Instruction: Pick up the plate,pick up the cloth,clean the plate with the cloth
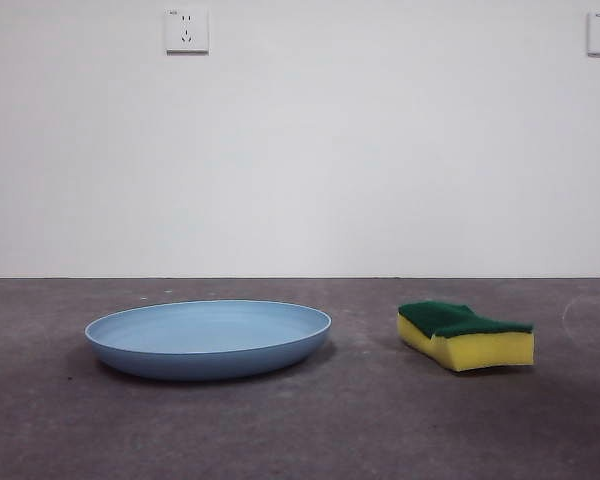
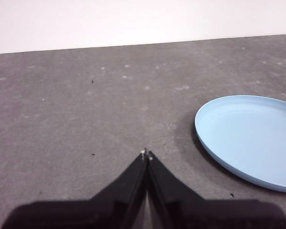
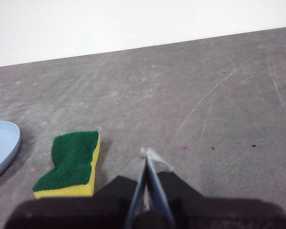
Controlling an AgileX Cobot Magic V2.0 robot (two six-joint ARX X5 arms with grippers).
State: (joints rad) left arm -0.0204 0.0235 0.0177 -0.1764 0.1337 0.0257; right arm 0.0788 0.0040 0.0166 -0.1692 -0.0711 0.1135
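Note:
The light blue plate (image 1: 208, 338) lies flat on the grey table, left of centre in the front view. The cloth, a yellow sponge with a green top (image 1: 465, 335), lies to its right, apart from it. My left gripper (image 2: 146, 154) is shut and empty above the table, with the plate (image 2: 250, 140) off to one side. My right gripper (image 3: 147, 152) is shut and empty, with the sponge (image 3: 71, 164) close beside it and the plate's rim (image 3: 2, 148) at the picture's edge. Neither gripper shows in the front view.
A white wall stands behind the table, with two sockets (image 1: 186, 30) high on it. The grey table top (image 1: 380, 430) is scuffed and scratched.

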